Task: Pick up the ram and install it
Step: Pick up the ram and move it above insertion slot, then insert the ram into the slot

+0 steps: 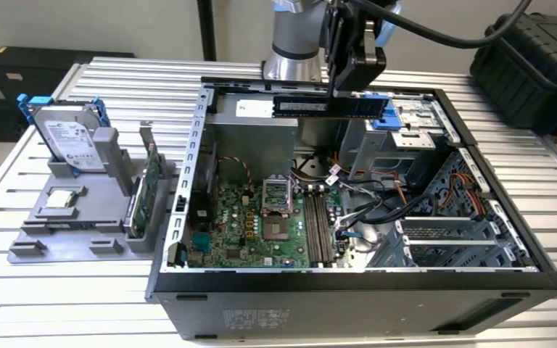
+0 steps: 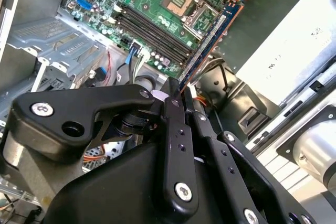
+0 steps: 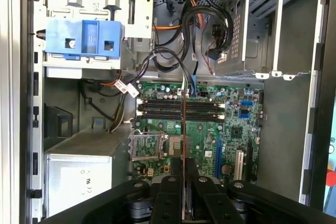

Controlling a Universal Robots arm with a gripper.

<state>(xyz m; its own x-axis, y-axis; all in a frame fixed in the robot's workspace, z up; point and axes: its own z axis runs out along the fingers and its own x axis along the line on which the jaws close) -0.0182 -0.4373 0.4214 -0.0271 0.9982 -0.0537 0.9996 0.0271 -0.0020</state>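
Case (image 1: 356, 279): side open upward, board (image 1: 240, 232) exposed.
Slots (image 1: 319, 226): unobstructed from above.
Slot flanks: cables (image 1: 370, 210) close on one side, socket (image 1: 276, 196) on the other.
Ram (image 1: 325, 107): in open air above the case.

A robotics lab: an open computer case (image 1: 356, 297) on a slatted aluminium table (image 1: 66, 304), robot arm (image 1: 293, 43) behind the case, grey parts fixture (image 1: 66, 232) beside it.

A: Where does the exterior view stand?
B: High and well back from the computer case (image 1: 356, 308), looking down into its open side, the bench (image 1: 66, 304) around it.
A: And the wrist views?
B: Both close behind the hand (image 3: 182, 166) (image 2: 176, 90), above the case. The first wrist view faces straight down into it; the second wrist view slants in, tighter on the hand. All three share the motherboard (image 1: 259, 225) (image 2: 157, 3) (image 3: 202, 135) inside the case.
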